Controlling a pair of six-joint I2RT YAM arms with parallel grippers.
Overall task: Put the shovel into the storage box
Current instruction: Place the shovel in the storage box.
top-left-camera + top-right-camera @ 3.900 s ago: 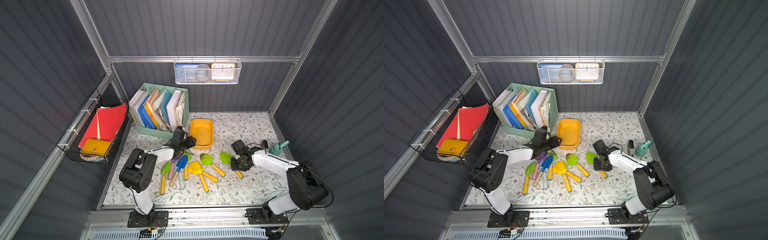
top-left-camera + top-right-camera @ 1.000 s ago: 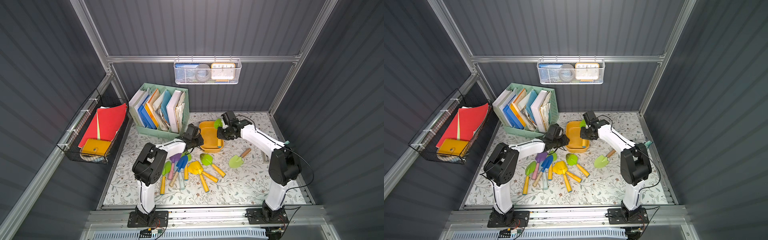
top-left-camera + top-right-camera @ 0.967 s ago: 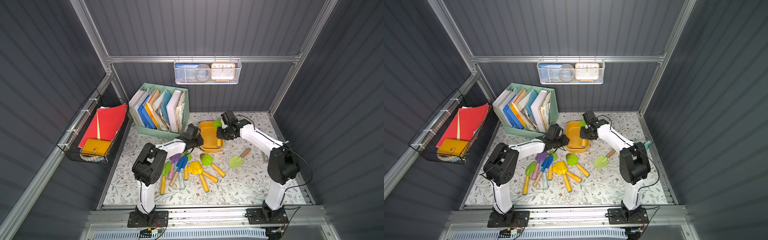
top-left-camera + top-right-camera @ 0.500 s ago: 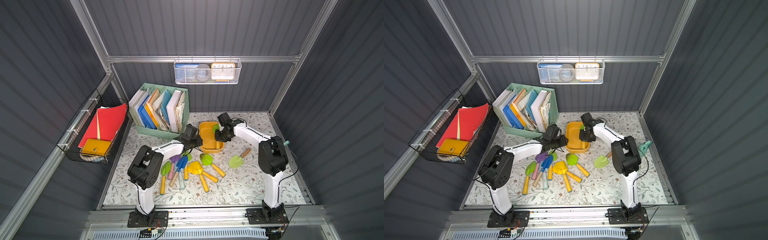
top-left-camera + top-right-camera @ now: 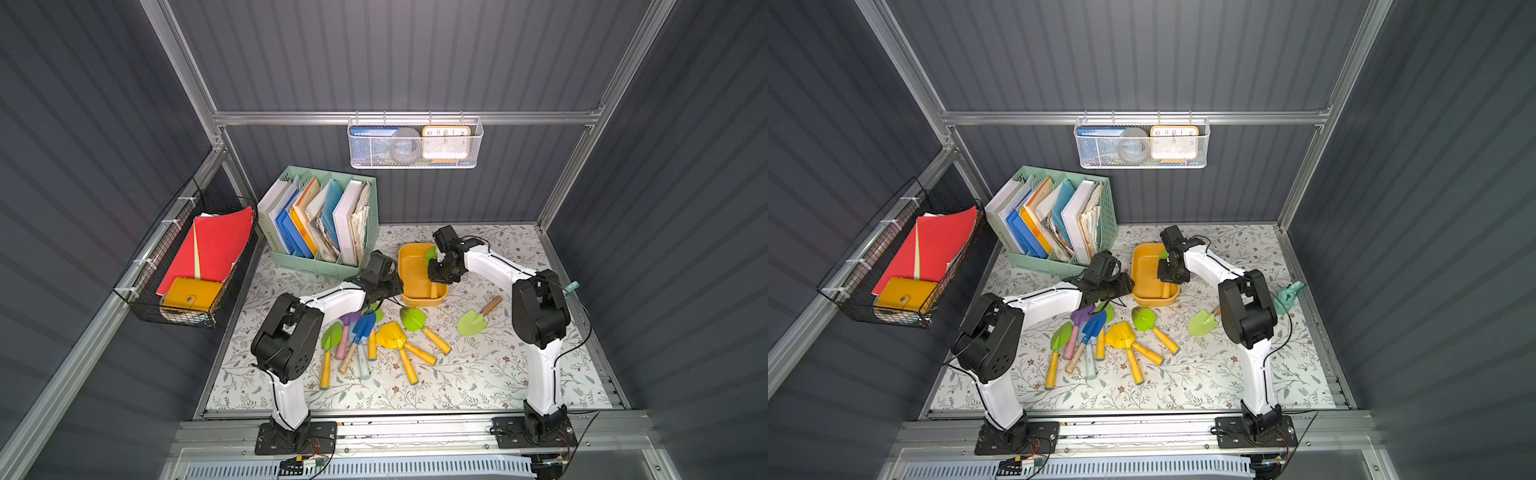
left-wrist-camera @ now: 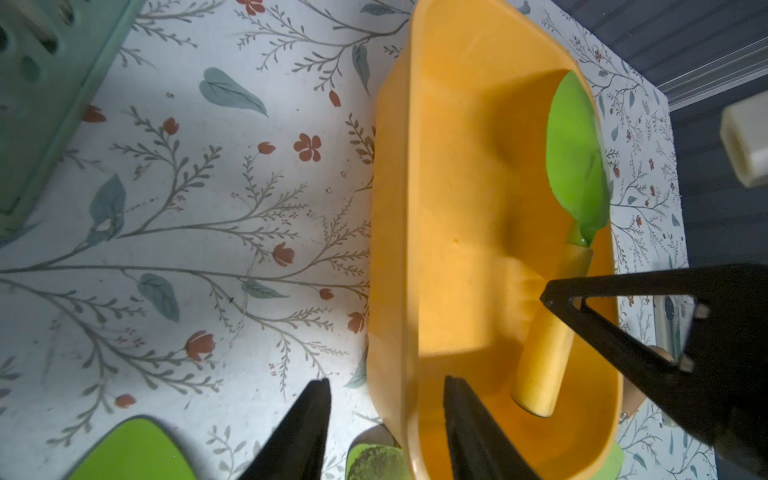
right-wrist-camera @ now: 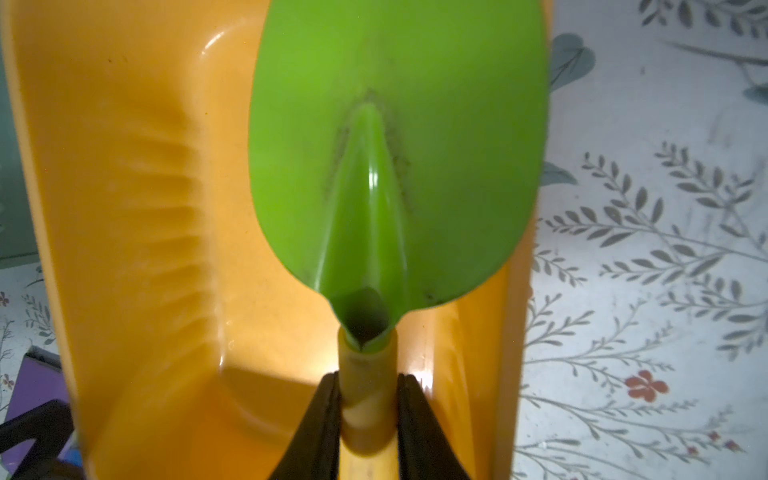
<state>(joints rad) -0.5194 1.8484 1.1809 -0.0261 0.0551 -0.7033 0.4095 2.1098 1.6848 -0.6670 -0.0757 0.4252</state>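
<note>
- One storage box; one shovel inside; about nine loose shovels at 6 o'clock.
- Right gripper clamps shovel handle.
- Left gripper, parted, straddles box's 8 o'clock wall.

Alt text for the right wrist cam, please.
The right claw is shut on the yellow handle of a green shovel, and the blade is over the inside of the orange box. The floral table shows beside the box.
</note>
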